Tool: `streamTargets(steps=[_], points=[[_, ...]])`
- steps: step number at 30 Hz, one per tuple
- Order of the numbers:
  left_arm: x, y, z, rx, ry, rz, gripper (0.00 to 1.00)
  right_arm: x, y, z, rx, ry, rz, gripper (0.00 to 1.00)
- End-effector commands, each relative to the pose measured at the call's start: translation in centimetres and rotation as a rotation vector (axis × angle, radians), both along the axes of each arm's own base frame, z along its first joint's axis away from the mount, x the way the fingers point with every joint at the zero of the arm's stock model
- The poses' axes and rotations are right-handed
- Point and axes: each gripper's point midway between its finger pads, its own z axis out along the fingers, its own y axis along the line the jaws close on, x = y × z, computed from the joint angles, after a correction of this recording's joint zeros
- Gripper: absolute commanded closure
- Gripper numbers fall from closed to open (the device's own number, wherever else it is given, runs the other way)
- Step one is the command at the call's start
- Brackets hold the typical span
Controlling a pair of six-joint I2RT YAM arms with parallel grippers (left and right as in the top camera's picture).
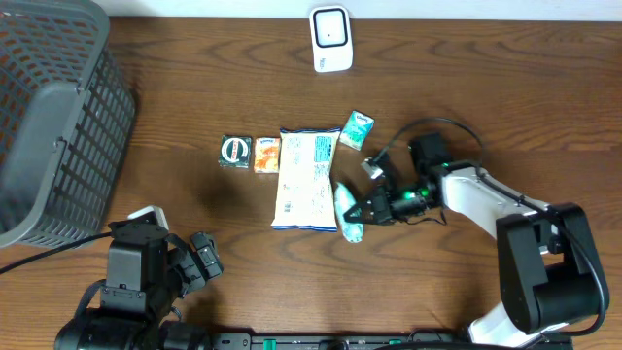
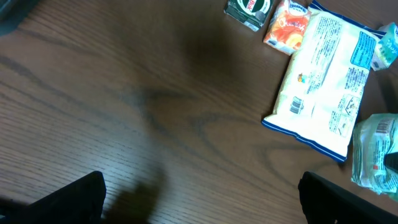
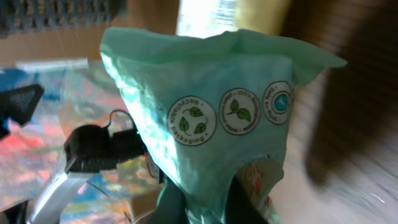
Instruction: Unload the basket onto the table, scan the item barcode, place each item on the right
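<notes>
Between the right jaws, the pale green packet point(image 3: 205, 112) is being pinched at its lower end, its crimped top edge and three round printed seals facing the wrist camera. From overhead, the packet is sitting right at the jaw tips, just beside the lower right corner of the big white snack bag point(image 1: 307, 180); whether it is touching the surface point(image 1: 194, 87) I cannot tell. Past that bag from the right jaws, an orange packet point(image 1: 267, 155) and a dark packet with a round logo point(image 1: 235, 151) are lying side by side. A small teal packet point(image 1: 357, 129) is resting at the bag's top corner. The white scanner point(image 1: 330, 39) is standing well beyond the right jaws, at the far edge. The left jaws are hanging released, spread wide over bare wood, well apart from every item, with the gray basket point(image 1: 58, 126) off to their left.
</notes>
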Motion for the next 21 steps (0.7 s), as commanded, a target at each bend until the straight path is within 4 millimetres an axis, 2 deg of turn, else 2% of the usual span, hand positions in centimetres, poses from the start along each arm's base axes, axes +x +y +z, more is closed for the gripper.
streamTargets(steps=[1, 3, 9, 12, 16, 21], points=[[-0.1, 0.2, -0.1, 0.008, 0.000, 0.006, 0.02, 0.9, -1.9, -0.8, -0.041, 0.064, -0.097, 0.79], [-0.1, 0.2, -0.1, 0.008, 0.000, 0.006, 0.02, 1.4, -2.8, -1.2, -0.067, 0.071, -0.130, 0.74], [-0.1, 0.2, -0.1, 0.008, 0.000, 0.006, 0.02, 1.8, -6.8, -4.1, -0.290, 0.140, -0.240, 0.70], [-0.1, 0.2, -0.1, 0.008, 0.000, 0.006, 0.02, 1.6, -8.8, -4.6, -0.399, 0.175, -0.263, 0.70], [-0.1, 0.2, -0.1, 0.008, 0.000, 0.006, 0.02, 1.7, -9.5, -3.1, -0.443, 0.178, -0.216, 0.70], [-0.1, 0.2, -0.1, 0.008, 0.000, 0.006, 0.02, 2.6, -8.9, -1.0, -0.445, 0.162, -0.182, 0.67]])
